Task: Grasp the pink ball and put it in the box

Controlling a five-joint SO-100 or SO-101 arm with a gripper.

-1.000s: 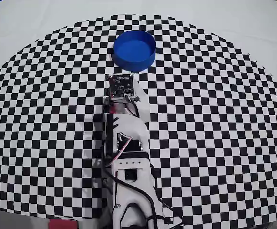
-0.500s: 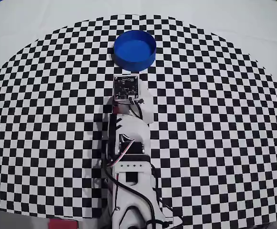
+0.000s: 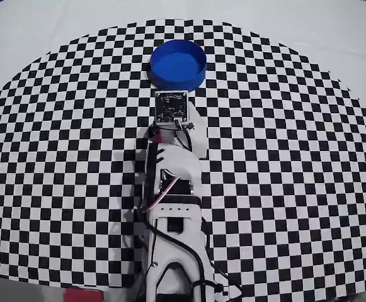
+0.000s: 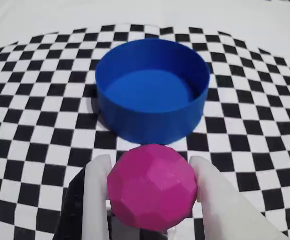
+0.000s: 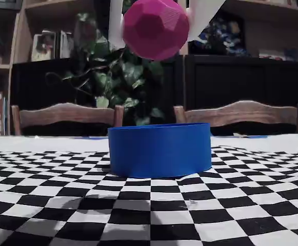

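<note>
Two white plastic fingers [image 4: 97,200] of the gripper [image 4: 152,192] fill the bottom of the wrist view, clamped on either side of the faceted magenta-pink ball [image 4: 152,192]. At the top centre of the fixed view, that ball [image 5: 155,28] hangs in the air above the round bright blue tub [image 5: 159,149]. Empty, the tub [image 3: 177,64] sits on the black-and-white checkered mat [image 3: 296,157] in the upper centre of the overhead view, just beyond the white arm [image 3: 170,207].

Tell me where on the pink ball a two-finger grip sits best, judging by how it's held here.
Across its widest middle, one finger on each side. The pink ball is a faceted sphere with no handle or edge, so opposite flanks are the only stable hold. The gripper clamps it that way, reaching in from behind and carrying it above the table, just short of the box.
</note>
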